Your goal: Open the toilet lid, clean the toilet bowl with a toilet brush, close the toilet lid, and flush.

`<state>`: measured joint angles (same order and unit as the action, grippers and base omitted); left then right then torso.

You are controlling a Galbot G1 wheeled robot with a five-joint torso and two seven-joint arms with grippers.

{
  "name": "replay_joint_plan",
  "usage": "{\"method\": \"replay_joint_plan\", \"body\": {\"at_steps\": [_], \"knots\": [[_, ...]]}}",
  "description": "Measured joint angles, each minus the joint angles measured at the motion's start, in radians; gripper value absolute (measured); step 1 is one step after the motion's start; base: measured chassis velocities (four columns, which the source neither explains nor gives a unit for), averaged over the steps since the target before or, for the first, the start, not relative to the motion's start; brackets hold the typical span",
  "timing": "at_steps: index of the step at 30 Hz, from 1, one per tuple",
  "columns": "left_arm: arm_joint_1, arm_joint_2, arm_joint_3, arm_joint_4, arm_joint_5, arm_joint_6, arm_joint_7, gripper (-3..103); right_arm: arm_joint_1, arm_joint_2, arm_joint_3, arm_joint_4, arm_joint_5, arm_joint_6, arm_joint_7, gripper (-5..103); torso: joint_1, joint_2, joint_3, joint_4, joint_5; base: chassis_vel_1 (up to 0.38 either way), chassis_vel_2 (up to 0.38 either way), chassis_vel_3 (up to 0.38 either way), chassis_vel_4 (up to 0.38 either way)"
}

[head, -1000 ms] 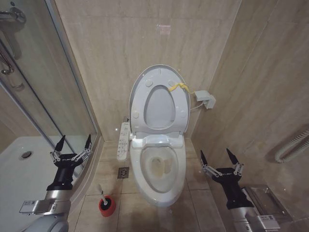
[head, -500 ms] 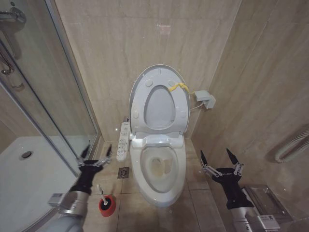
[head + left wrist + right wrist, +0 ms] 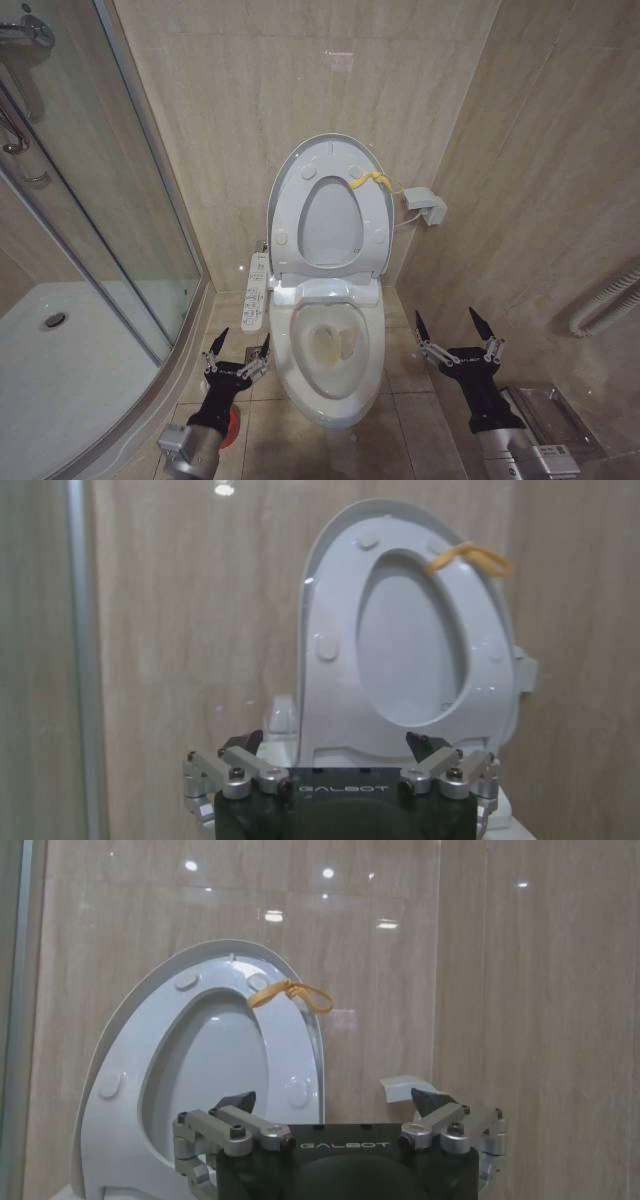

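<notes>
A curved glass shower enclosure [image 3: 110, 230] fills the left of the bathroom, its white tray [image 3: 60, 380] on the floor inside. Just right of it, the left hand [image 3: 236, 350] hovers low over the tiled floor beside the toilet, fingers spread wide and holding nothing; half a second ago it was nearer the shower glass, and 1 second ago it was farther left and higher, in front of the glass. Directly beneath its wrist a sliver of the red holder cup [image 3: 229, 425] shows, the toilet brush hidden by the arm. A white control panel [image 3: 256, 292] lies along the toilet's left side. At centre, the toilet lid [image 3: 326, 155] stands raised against the back wall with the seat ring [image 3: 288, 215] folded up against it, long axis vertical, the yellow strap [image 3: 368, 180] at the upper right of its rim. Below it the toilet bowl [image 3: 330, 395] lies exposed, long axis running from the wall toward the camera, brownish stains inside. On the right, the right hand [image 3: 452, 328] is unmoved above the floor, fingers spread wide, empty.
</notes>
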<state>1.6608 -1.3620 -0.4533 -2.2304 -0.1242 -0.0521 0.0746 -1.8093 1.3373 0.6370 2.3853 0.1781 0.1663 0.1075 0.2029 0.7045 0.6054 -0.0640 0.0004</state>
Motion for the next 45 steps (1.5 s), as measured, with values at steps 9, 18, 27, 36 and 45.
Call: {"method": "replay_joint_plan", "body": {"at_steps": [9, 18, 27, 36, 45], "knots": [[0.07, 0.012, -0.062, 0.119, 0.033, -0.164, 0.027, 96, 0.0, 0.0, 0.0, 0.0, 0.0, 0.0, 0.0, 100, 0.0, 0.0, 0.0, -0.0001, -0.0004, 0.0, 0.0, 0.0, 0.0], [0.084, 0.018, -0.121, 0.316, -0.034, -0.31, -0.004, 93, 0.0, 0.0, 0.0, 0.0, 0.0, 0.0, 0.0, 100, 0.0, 0.0, 0.0, -0.0001, -0.0004, 0.0, 0.0, 0.0, 0.0], [-0.022, 0.013, -0.124, 0.573, -0.075, -0.391, 0.016, 89, 0.0, 0.0, 0.0, 0.0, 0.0, 0.0, 0.0, 100, 0.0, 0.0, 0.0, 0.0001, -0.0005, 0.0, 0.0, 0.0, 0.0], [-0.27, 0.016, -0.092, 0.876, -0.112, -0.433, 0.057, 77, 0.0, 0.0, 0.0, 0.0, 0.0, 0.0, 0.0, 100, 0.0, 0.0, 0.0, -0.0003, -0.0005, 0.0, 0.0, 0.0, 0.0], [-0.383, 0.016, -0.074, 1.059, -0.138, -0.441, 0.076, 82, 0.0, 0.0, 0.0, 0.0, 0.0, 0.0, 0.0, 100, 0.0, 0.0, 0.0, 0.0001, -0.0005, 0.0, 0.0, 0.0, 0.0]]}}
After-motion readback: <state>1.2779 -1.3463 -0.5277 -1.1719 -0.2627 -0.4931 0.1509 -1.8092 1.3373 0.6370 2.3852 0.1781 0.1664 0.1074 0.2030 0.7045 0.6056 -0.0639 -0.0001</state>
